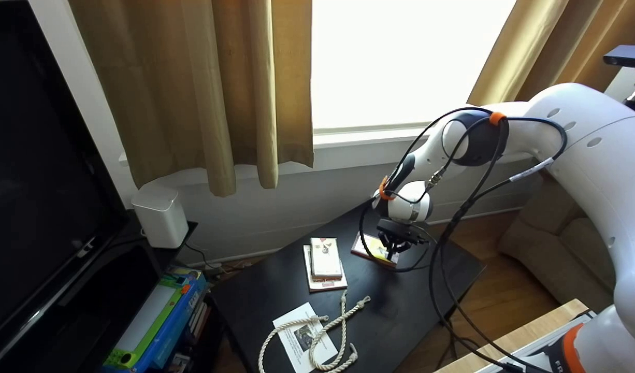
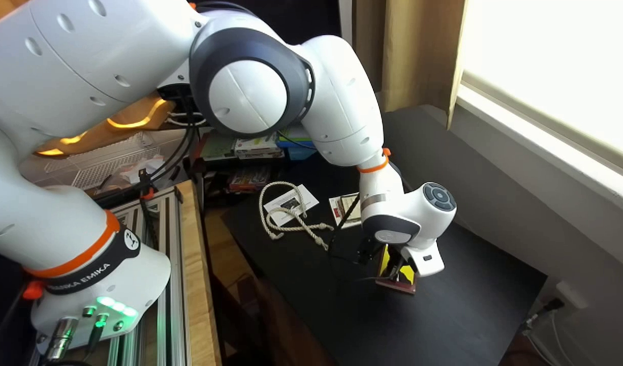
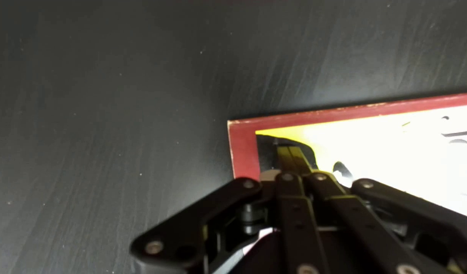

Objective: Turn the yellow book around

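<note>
The arm [image 2: 342, 101] arches down, closed pincer [image 3: 293, 154] over the yellow book [image 3: 389, 158].

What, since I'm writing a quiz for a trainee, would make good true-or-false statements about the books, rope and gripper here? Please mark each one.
1. The gripper is over one end of the yellow book. True.
2. The gripper stands wide open. False: it is shut, with nothing seen held in it.
3. A smaller book lies on top of a larger book. True.
4. The yellow book is stacked on those two. False: it lies apart from them, flat on the dark table.
5. Part of the rope lies across the sheet of paper. True.
6. The rope is looped around the yellow book. False: it lies apart from that book.
</note>
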